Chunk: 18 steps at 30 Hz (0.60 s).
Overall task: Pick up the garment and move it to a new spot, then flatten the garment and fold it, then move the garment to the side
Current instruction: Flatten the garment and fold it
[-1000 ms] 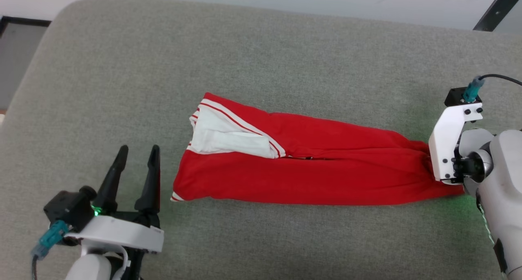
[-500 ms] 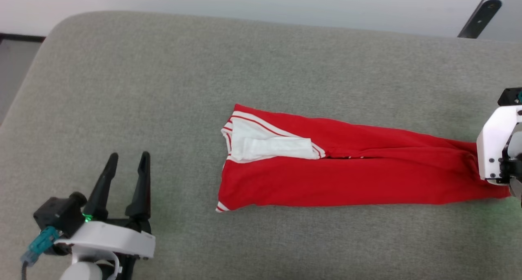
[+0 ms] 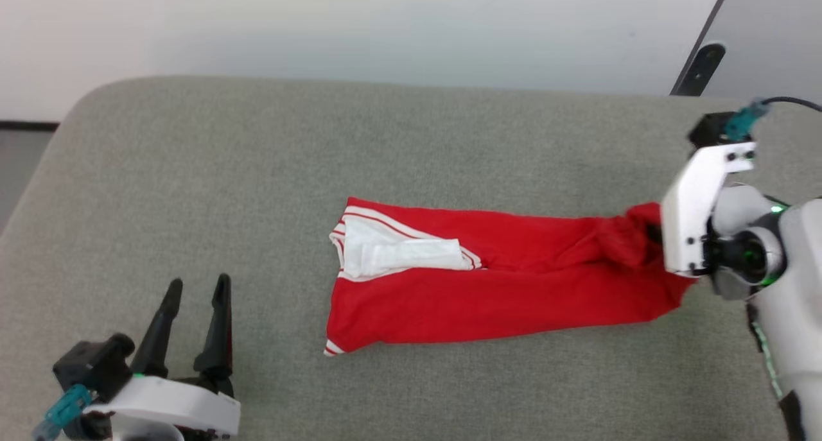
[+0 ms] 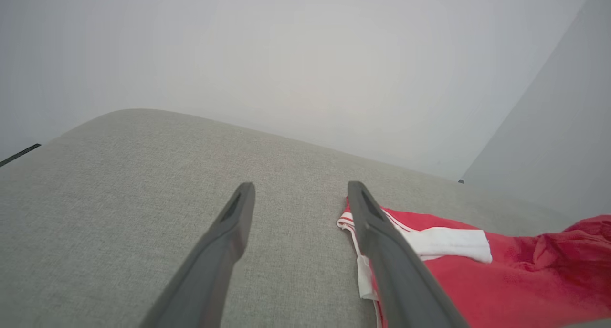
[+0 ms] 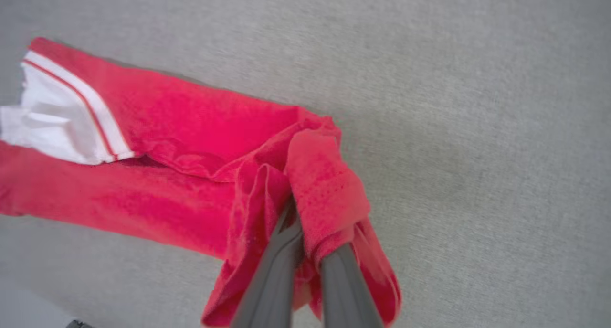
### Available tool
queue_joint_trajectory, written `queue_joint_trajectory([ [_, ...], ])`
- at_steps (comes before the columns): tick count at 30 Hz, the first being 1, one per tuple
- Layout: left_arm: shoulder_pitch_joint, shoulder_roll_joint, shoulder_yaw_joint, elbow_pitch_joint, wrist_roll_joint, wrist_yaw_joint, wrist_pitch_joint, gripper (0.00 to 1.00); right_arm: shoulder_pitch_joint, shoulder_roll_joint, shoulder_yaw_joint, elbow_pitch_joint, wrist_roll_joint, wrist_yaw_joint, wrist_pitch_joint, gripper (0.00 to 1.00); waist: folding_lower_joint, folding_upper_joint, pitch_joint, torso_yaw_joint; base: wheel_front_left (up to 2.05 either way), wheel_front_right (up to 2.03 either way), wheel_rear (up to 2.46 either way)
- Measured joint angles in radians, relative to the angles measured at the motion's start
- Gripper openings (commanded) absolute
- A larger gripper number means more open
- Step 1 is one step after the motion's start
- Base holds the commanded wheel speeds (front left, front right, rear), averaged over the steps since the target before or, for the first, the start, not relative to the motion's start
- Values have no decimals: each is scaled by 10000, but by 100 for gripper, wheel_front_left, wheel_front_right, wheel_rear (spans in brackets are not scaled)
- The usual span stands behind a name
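The garment (image 3: 488,287), a red T-shirt folded into a long strip, lies across the grey cushion with a white sleeve and striped trim at its left end. My right gripper (image 3: 648,235) is shut on the garment's bunched right end, lifted a little off the surface. In the right wrist view the red cloth (image 5: 324,189) wraps over the fingers of my right gripper (image 5: 305,232). My left gripper (image 3: 196,287) is open at the lower left, well apart from the garment. The left wrist view has my left gripper (image 4: 298,189) open above bare cushion, the garment (image 4: 477,270) to its right. The lettering is hidden.
The grey cushion (image 3: 225,171) has a rounded far-left corner, with dark floor beyond it at the left. A pale wall (image 3: 353,30) runs behind it. A dark bracket (image 3: 697,65) leans at the upper right, beside a grey panel.
My right gripper has lifted the garment's right end and carried it leftward, bunching the cloth. The head camera has tilted up, showing more wall. My left gripper stays open.
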Motion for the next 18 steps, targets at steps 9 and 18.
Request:
queue_joint_trajectory([
  [9, 208, -157, -151, 151, -165, 35, 48, 100, 528, 1197, 303, -1902, 573, -2, 683, 0, 0, 0, -592, 1, 0, 0, 0],
  [18, -131, -454, -665, 380, -128, -65, 92, 100, 579, 2057, 550, -1931, 330, -2, 263, 0, 0, 0, -657, 817, 0, 0, 0],
])
